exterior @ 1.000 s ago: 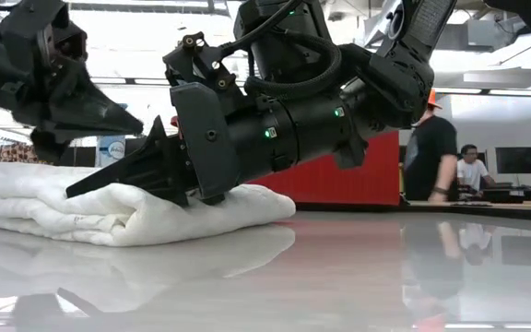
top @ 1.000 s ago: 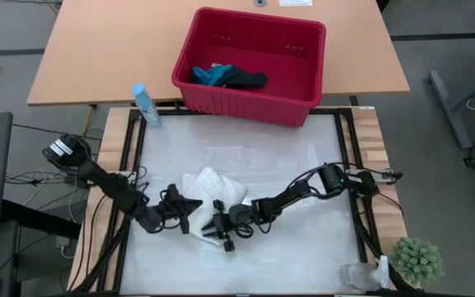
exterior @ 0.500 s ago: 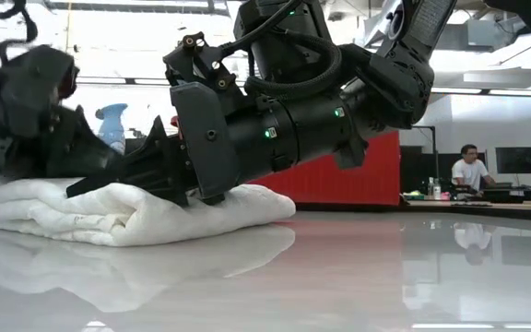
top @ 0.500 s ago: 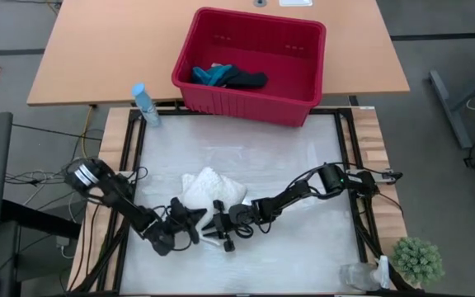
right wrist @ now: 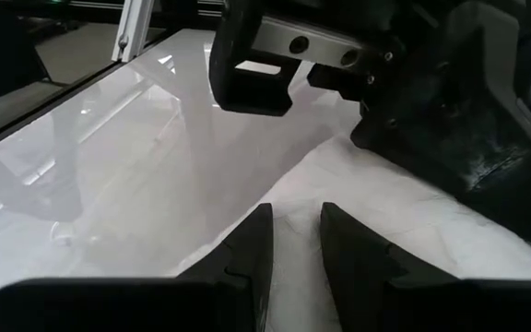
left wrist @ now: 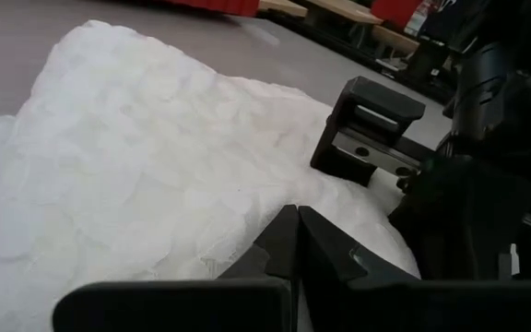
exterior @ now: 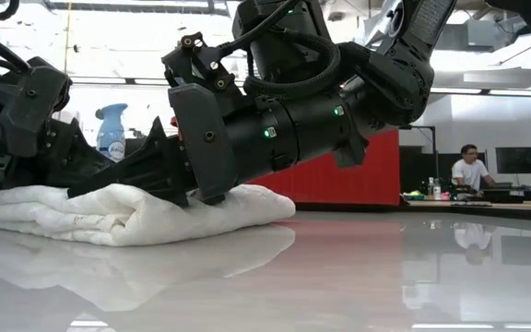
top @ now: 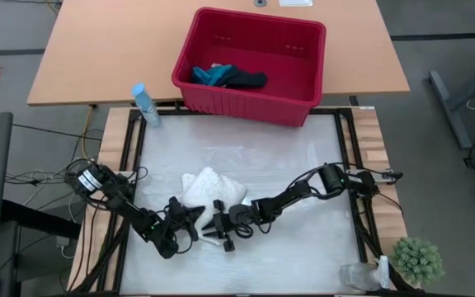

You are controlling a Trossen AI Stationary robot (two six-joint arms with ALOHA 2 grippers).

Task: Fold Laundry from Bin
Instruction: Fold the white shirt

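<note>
Towel-ish white laundry [top: 211, 188] sits bunched mid-table, my right pincer [top: 219, 228] clamped on its near edge, fingers part-way apart. My left pincer [top: 195, 216] is fully closed, resting beside it. Teal and dark pieces wait in the red bin [top: 307, 68].

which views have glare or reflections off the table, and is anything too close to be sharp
Low view: the glossy table mirrors the white cloth and the bright room. High view: a pale sheen across the tabletop behind the cloth. Right wrist view: window light streaks the table. Left wrist view: the left tool, shut, sits soft-edged at the frame's bottom.
</note>
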